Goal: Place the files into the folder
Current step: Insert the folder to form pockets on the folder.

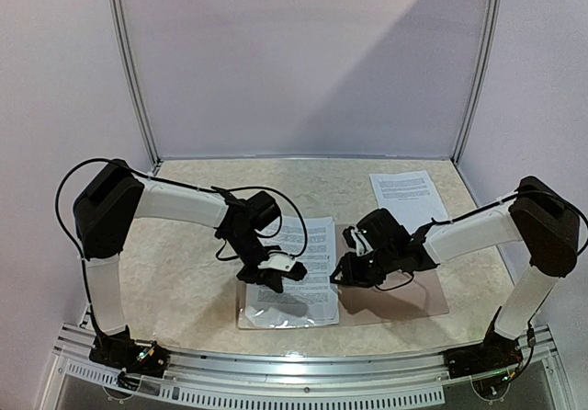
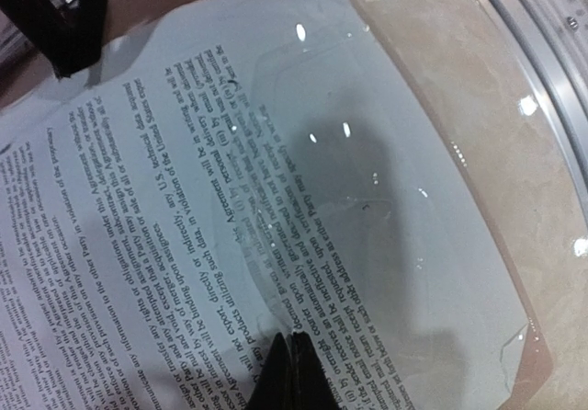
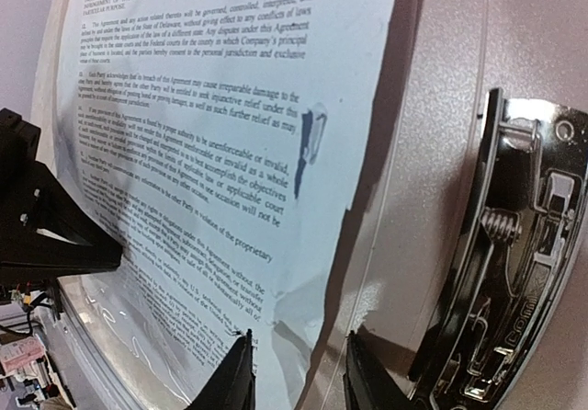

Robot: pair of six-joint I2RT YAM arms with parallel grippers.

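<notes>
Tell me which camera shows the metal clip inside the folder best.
The right wrist view: the metal clip fills its right side, close enough to show spring and lever, on the brown folder. In the top external view I cannot make it out near the right arm. The left wrist view shows printed paper and clear sleeve, no clip.

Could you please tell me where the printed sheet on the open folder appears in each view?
Top external: the printed sheet lies mid-picture, just below centre.
Left wrist: the sheet fills the left and middle.
Right wrist: the sheet fills the upper left and centre.
Shared landmark: the glossy clear sleeve over it.
</notes>
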